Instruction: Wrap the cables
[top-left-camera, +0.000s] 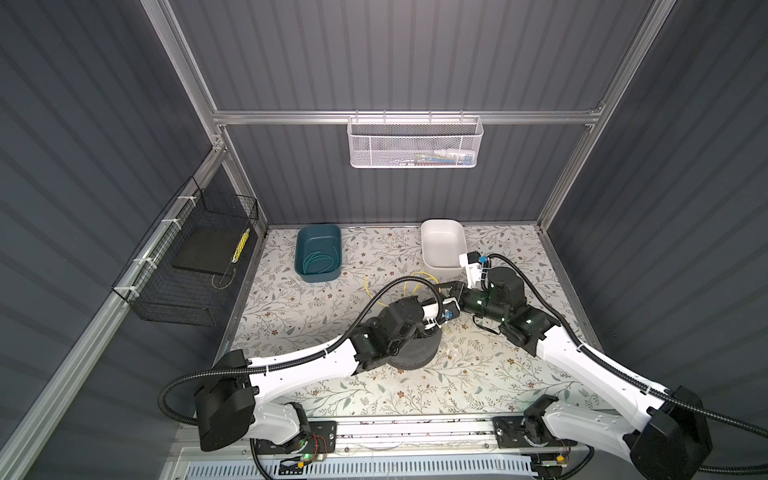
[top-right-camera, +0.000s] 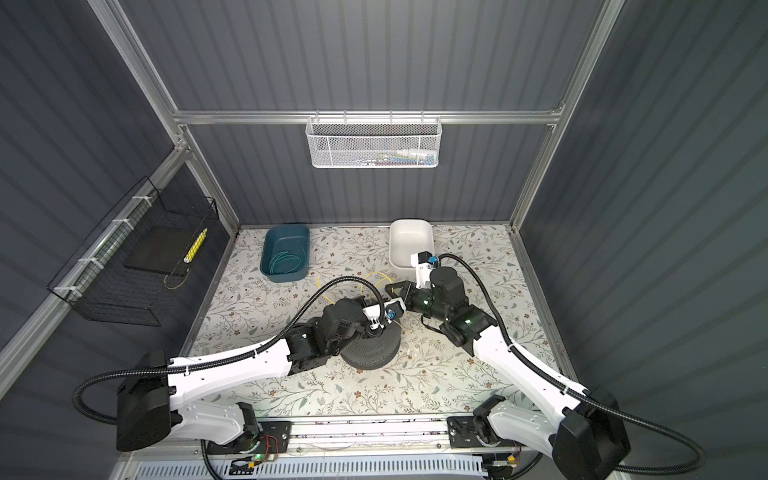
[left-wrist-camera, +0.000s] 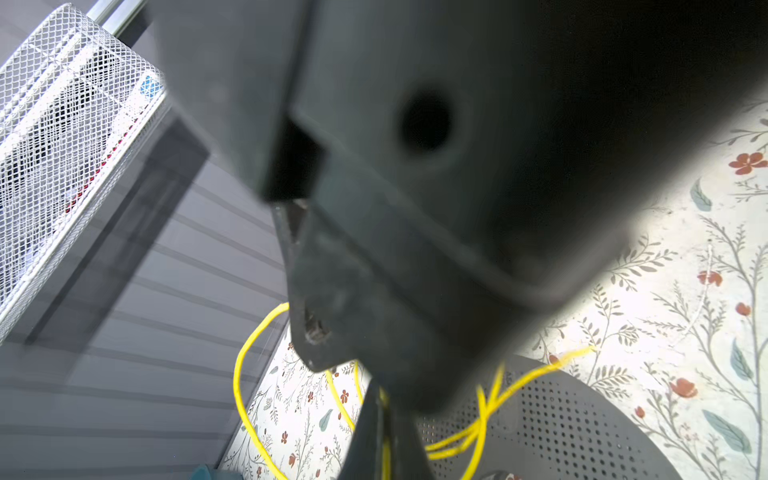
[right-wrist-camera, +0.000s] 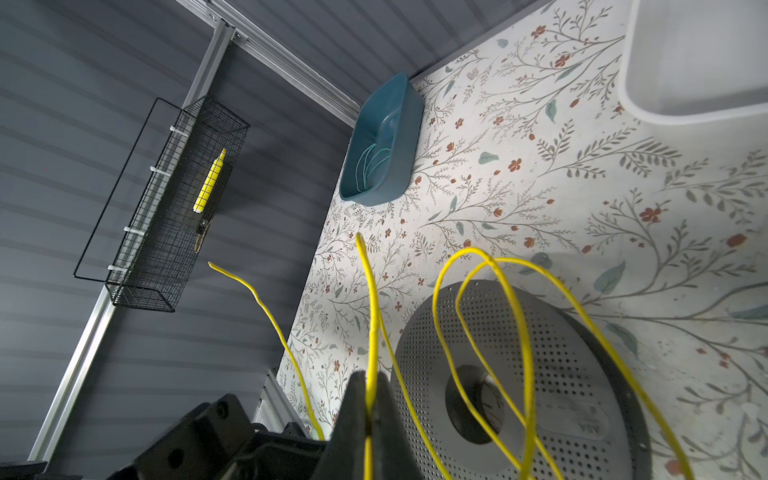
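Thin yellow cable (right-wrist-camera: 374, 324), loose loops over perforated disc (right-wrist-camera: 582, 374).

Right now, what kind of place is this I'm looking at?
Probably a robot test booth, not a home: grey panel walls on a metal frame, a left arm and a right arm mounted along the table front edge, and a white wire basket hung on the frame.

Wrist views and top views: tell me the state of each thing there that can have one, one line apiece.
left gripper: shut on the yellow cable.
right gripper: shut on the yellow cable.
yellow cable: in loose loops, two ends free.
perforated disc: lying flat on the table.
teal bin: holds a coiled teal wire.
white bin: empty.
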